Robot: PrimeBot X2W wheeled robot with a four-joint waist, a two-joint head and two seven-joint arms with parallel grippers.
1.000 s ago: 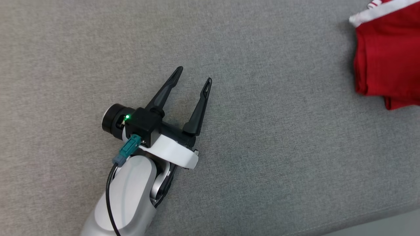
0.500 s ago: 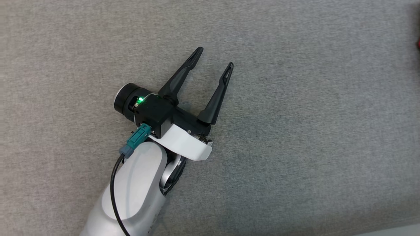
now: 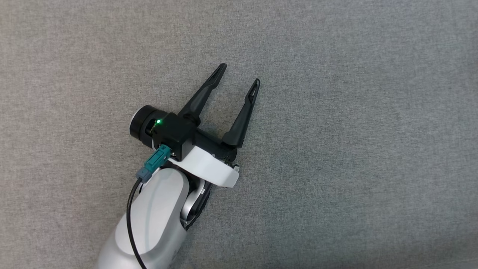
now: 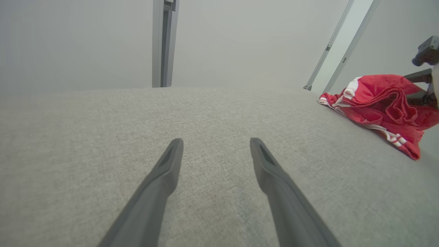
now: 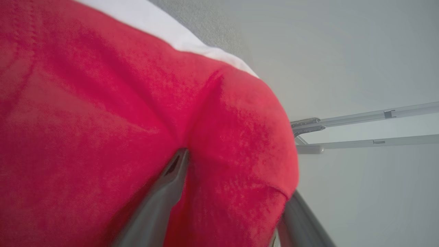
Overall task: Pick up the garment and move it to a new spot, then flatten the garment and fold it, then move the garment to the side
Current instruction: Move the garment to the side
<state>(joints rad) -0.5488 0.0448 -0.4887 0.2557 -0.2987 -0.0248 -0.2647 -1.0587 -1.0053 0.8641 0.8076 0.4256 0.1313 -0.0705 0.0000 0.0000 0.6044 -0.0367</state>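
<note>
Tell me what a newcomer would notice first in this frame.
The red garment with white trim, crumpled at the far right of the grey surface in the left wrist view and bulging between the right gripper's spread fingers. Next, the left gripper, open and empty over that surface in the head view.

Red garment (image 4: 377,99), crumpled heap (white trim)

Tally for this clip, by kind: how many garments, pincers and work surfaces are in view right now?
Red garment, white trim: 1
Pincers: 2 (left pincer, right pincer)
Grey fabric surface: 1
Total: 4
</note>
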